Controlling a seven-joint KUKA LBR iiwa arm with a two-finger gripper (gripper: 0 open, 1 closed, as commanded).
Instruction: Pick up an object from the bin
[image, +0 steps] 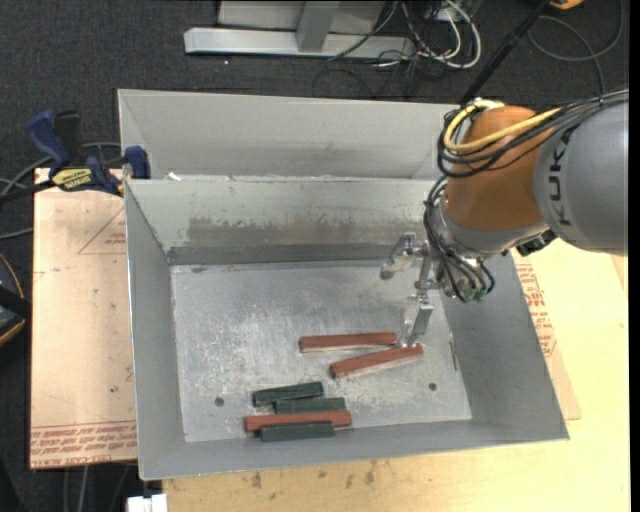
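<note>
— Well, status on the gripper (415, 335)?
— I've got it low on the right side of the bin (230, 330), tip at the right ends of two red-brown sticks lying in a narrow V: upper stick (348, 343), lower stick (375, 361). Contact: can't tell. Jaws spread or pressed together: can't tell from my view.
— Other items?
— A heap (298, 412) of dk green and red-brown sticks nr the front wall, close by.
</note>
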